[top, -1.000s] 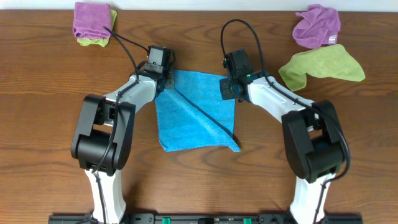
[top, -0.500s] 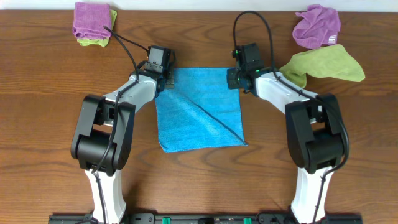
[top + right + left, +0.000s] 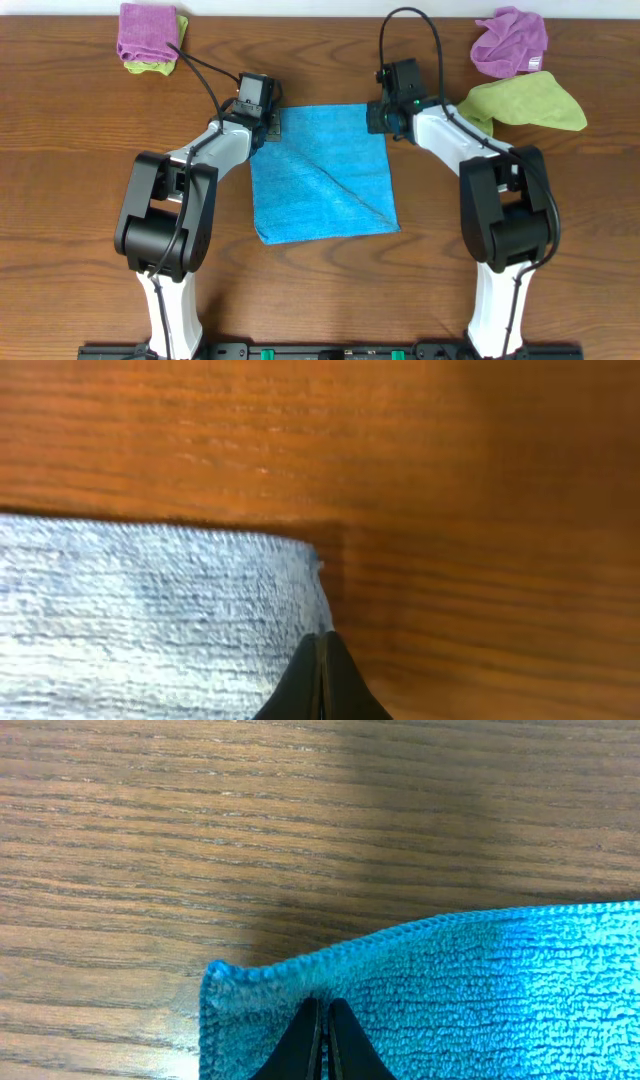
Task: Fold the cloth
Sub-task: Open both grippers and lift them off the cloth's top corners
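My left gripper (image 3: pixel 268 130) and right gripper (image 3: pixel 377 118) are each pinched shut on a top corner of the blue cloth (image 3: pixel 320 180), which lies flat mid-frame on the table (image 3: pixel 70 200), stretching toward the bottom edge, equally near both arms.

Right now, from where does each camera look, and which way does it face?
Overhead: above the table, facing straight down on the cloth; the left arm and right arm show.
Left wrist: on the left arm, facing along the shut left gripper at one cloth corner.
Right wrist: on the right arm, facing along the shut right gripper at another cloth corner.
Shared: all three show the cloth and table.
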Robot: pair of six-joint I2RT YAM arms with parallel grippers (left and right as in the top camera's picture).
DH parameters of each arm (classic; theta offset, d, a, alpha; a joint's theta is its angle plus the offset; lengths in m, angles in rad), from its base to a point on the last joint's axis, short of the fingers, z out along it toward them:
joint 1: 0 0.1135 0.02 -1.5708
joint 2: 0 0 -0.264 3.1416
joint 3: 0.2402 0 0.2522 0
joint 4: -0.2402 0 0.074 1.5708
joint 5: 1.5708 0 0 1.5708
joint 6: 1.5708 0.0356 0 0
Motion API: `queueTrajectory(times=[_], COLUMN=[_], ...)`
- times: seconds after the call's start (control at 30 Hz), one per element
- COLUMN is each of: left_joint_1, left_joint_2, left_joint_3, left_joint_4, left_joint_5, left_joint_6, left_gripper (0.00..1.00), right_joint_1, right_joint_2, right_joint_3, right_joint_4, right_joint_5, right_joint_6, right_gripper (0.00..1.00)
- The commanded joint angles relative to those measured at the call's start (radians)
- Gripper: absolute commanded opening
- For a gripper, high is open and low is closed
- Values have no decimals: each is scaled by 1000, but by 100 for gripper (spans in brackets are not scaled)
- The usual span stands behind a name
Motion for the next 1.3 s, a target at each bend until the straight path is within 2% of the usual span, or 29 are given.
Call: queueTrajectory(times=[0.0, 0.33, 0.7, 0.9, 1.27], left_joint_1=[8, 8, 8, 8, 7], left_joint_2=[29, 30, 30, 29, 29], left_joint_3=[-15, -16, -15, -15, -14], left_joint_4=[6, 15, 21, 22, 45], left_joint_5=[1, 1, 1, 1, 1], left_joint_6=[4, 4, 4, 4, 4], left_gripper=[6, 6, 6, 6, 10], right_joint_1=[15, 46, 48, 40, -1], right_joint_2=[9, 11, 127, 164, 165], right_joint_3=[90, 127, 128, 128, 128], right_joint_4=[-38, -138, -175, -234, -256], right_joint_5=[11, -22, -37, 107, 132], right_joint_6=[-62, -113, -136, -117, -88], right_gripper=[1, 1, 1, 1, 1])
